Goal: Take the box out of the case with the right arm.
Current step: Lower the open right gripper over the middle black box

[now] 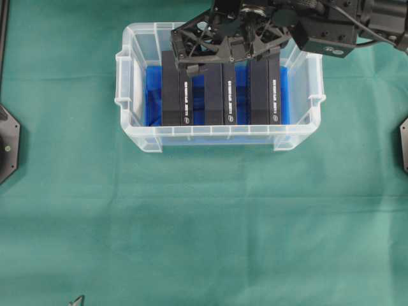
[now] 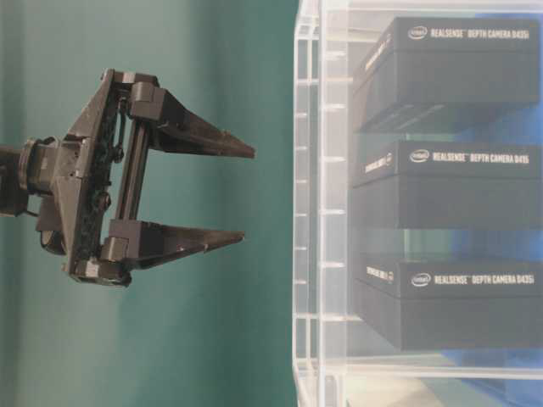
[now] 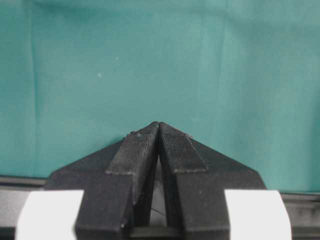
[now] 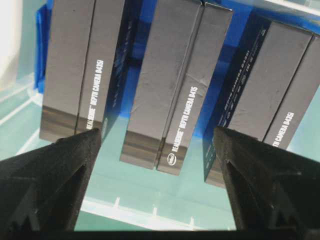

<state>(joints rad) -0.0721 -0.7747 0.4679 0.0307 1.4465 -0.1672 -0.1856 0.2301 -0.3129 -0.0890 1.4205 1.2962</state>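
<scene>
The left gripper (image 3: pixel 159 131) idles over bare green tabletop (image 1: pixel 191 223), fingers pressed together on nothing, clear of the work. Farther back, the case (image 1: pixel 137 137) holds three black boxes on edge, with gaps that give fingers room to slip in. Above the middle box (image 1: pixel 223 95) hangs the right gripper (image 1: pixel 223 52), fingers spread wide, apparently to straddle it.

The right arm (image 1: pixel 331 25) reaches in from the upper right of the overhead view, its wrist bent so the right gripper (image 1: pixel 220 54) points downward. Its lattice-framed fingers (image 4: pixel 47 185) stand spread wide apart, holding nothing. The left gripper (image 3: pixel 159 131) has its two pointed fingertips pressed together, closed on nothing.
</scene>
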